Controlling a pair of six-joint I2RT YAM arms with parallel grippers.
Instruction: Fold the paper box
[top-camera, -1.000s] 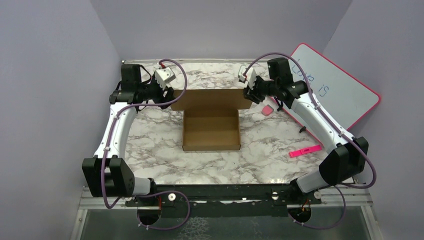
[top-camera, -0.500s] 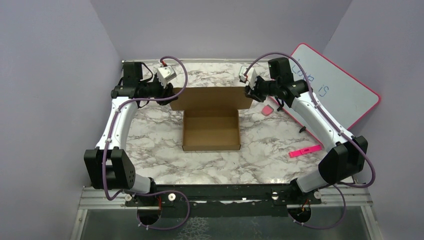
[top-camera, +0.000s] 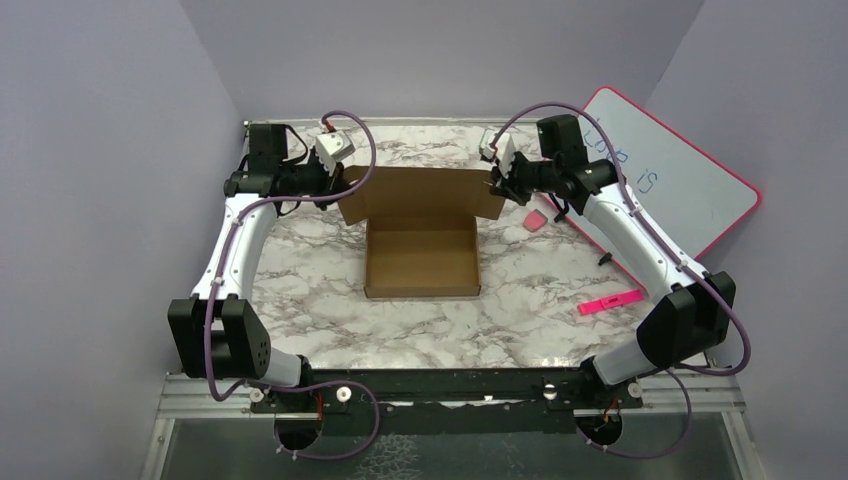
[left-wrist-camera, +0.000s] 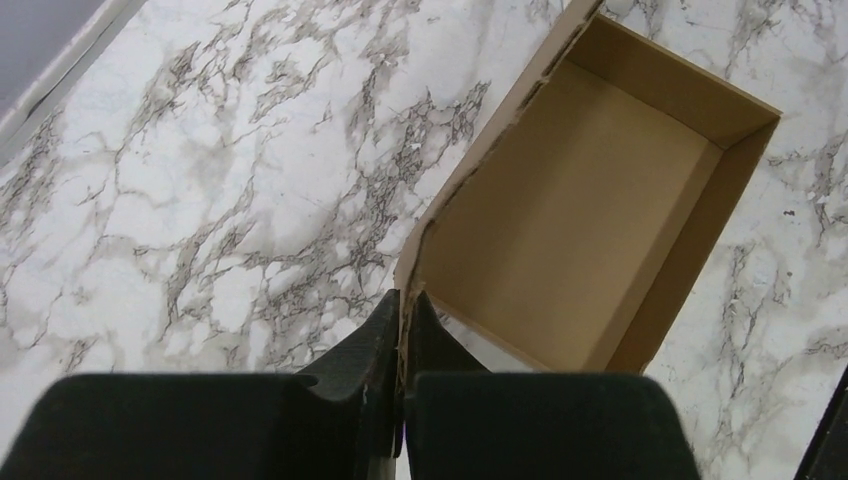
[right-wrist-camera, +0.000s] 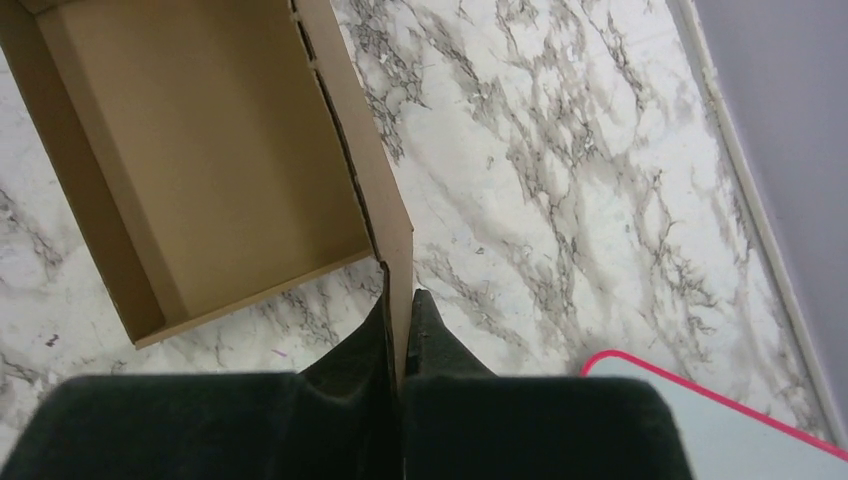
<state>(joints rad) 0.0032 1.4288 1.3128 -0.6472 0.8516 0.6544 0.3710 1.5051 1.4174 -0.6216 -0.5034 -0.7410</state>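
Observation:
The paper box (top-camera: 421, 258) is a shallow brown cardboard tray in the middle of the marble table, its wide lid flap (top-camera: 420, 192) raised at the far side. My left gripper (top-camera: 343, 183) is shut on the lid's left edge; the left wrist view shows the cardboard (left-wrist-camera: 560, 210) pinched between the black fingers (left-wrist-camera: 402, 310). On the lid's right edge my right gripper (top-camera: 495, 182) is likewise shut. In the right wrist view the thin flap (right-wrist-camera: 360, 150) runs down into the shut gripper (right-wrist-camera: 400, 310).
A pink-rimmed whiteboard (top-camera: 668, 180) leans at the back right. A small pink eraser (top-camera: 536, 221) lies just right of the box, and a pink marker (top-camera: 610, 300) lies near the right arm. Purple walls enclose the table on three sides.
Both grippers have shut on the ends of the lid. The lid is still raised at the far side, and its side tabs now angle inward.

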